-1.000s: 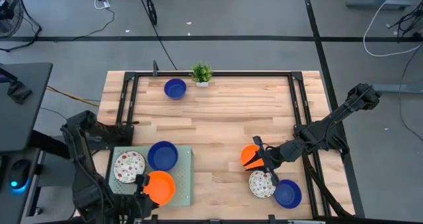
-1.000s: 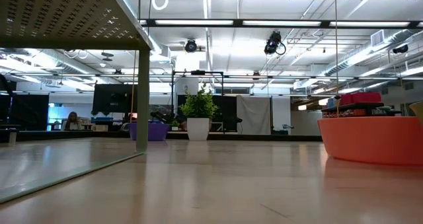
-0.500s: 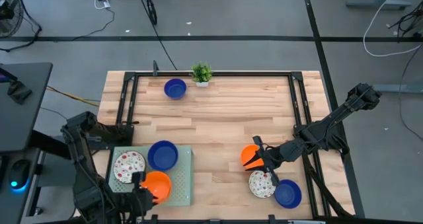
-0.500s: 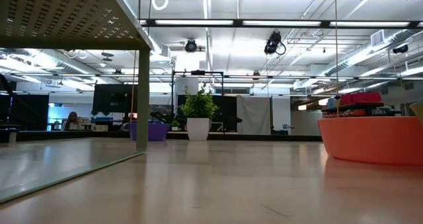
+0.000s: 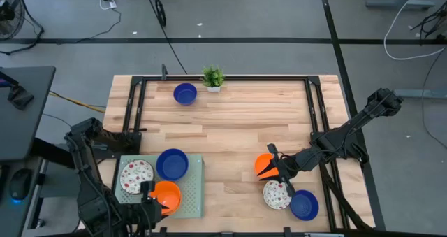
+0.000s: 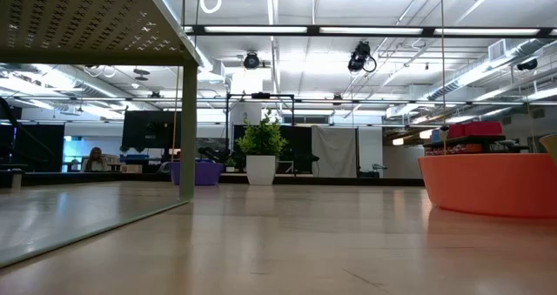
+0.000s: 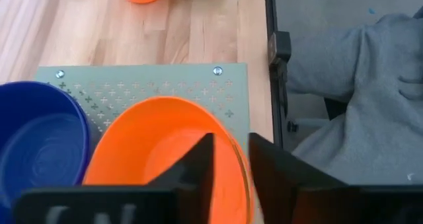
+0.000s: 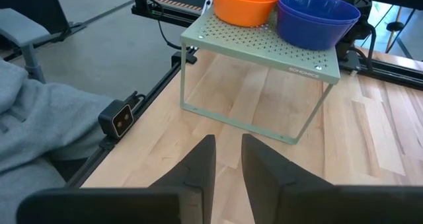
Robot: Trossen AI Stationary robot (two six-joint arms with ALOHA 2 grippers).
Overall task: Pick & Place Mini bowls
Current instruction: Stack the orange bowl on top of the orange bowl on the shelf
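Observation:
My left gripper (image 5: 150, 197) (image 7: 231, 141) is at the table's near left and part open around the rim of an orange mini bowl (image 5: 167, 194) over the pale green perforated tray (image 5: 196, 189). A white red-speckled bowl (image 5: 136, 175) and a dark blue bowl (image 5: 172, 164) stand on that tray. My right gripper (image 5: 277, 169) (image 8: 228, 141) waits at the near right, beside a second orange bowl (image 5: 263, 165), fingers nearly together with nothing between them. A speckled bowl (image 5: 276, 195) and a blue bowl (image 5: 304, 205) sit on the wood near it. Another blue bowl (image 5: 184, 94) sits by the far edge. My left gripper straddles the orange bowl's rim (image 7: 232, 159) on the side toward the near edge, with one finger (image 7: 201, 159) inside the bowl and the other (image 7: 268, 163) outside. The bowl sits about level over the tray (image 7: 225, 92). Whether its base rests on the tray, I cannot tell.
The tray is a raised stand on thin legs (image 8: 261, 45). A small potted plant (image 5: 213, 77) stands at the far edge. A black frame (image 5: 318, 111) runs round the table. Bare wood (image 5: 237, 125) lies in the middle. Grey cloth (image 7: 370, 85) shows beyond the near edge.
My left gripper has opened a little, and the orange bowl has come down toward the tray and a little toward the table's left and far side, from over the tray's near edge. The bowl looks smaller from above than before. My right arm has kept still.

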